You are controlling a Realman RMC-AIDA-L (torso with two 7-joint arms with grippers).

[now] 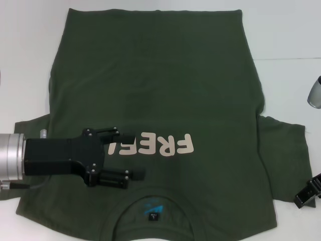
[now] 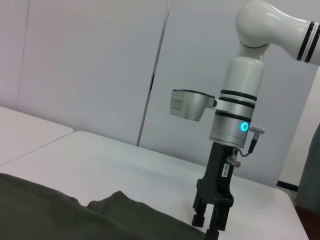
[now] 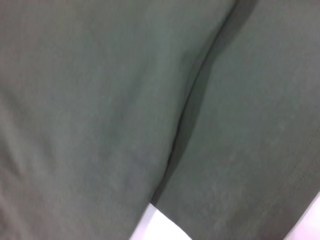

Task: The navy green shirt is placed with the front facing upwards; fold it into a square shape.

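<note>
The navy green shirt point(image 1: 160, 85) lies flat on the white table point(image 1: 286, 35), front up, its pink "FREE!" print point(image 1: 165, 145) and collar label point(image 1: 152, 215) toward the near edge. My left gripper point(image 1: 131, 154) hovers over the shirt's near left part, beside the print, open with nothing between its fingers. At the near right, my right gripper point(image 1: 307, 195) sits by the edge of the right sleeve point(image 1: 286, 150). The left wrist view shows that right gripper point(image 2: 210, 227) pointing straight down at the sleeve fabric point(image 2: 115, 205). The right wrist view is filled with shirt cloth point(image 3: 100, 100) and a crease.
A grey part of the right arm point(image 1: 315, 93) juts in at the right edge. White wall panels point(image 2: 100, 65) stand behind the table point(image 2: 125, 160). A sliver of table point(image 3: 160, 227) shows under the cloth.
</note>
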